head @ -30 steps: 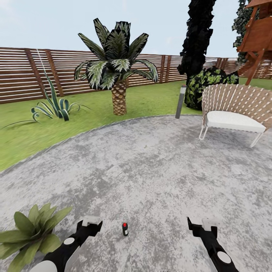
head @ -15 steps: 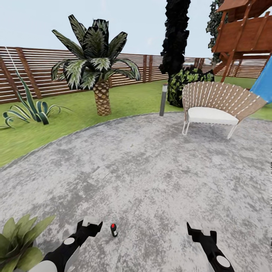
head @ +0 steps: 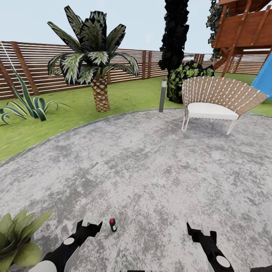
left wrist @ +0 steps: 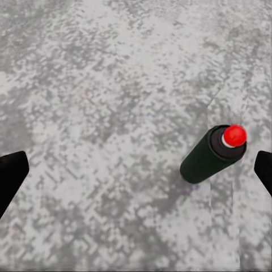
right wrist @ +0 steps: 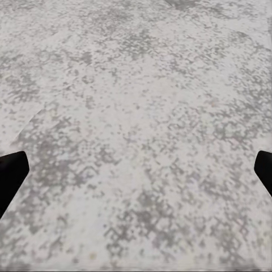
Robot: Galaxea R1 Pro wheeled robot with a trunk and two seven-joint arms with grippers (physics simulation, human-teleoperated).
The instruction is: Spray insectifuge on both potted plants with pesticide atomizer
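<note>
Standing just right of the left tool [head: 91, 225], seemingly untouched: pesticide atomizer [head: 113, 224].

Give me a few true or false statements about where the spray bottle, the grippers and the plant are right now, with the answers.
1. The pesticide atomizer stands upright on the paved patio. True.
2. The left gripper is shut on the atomizer. False: it is open, and the bottle stands free on the paving just to the right of it.
3. The right gripper holds nothing. True: its fingers are spread over bare paving.
4. A potted plant sits at the lower left of the head view, beside the left arm. True.
5. The atomizer has a blue cap. False: the cap is red.
6. The white-cushioned chair stands on the lawn next to the palm. False: it stands on the patio's far right edge, apart from the palm.
</note>
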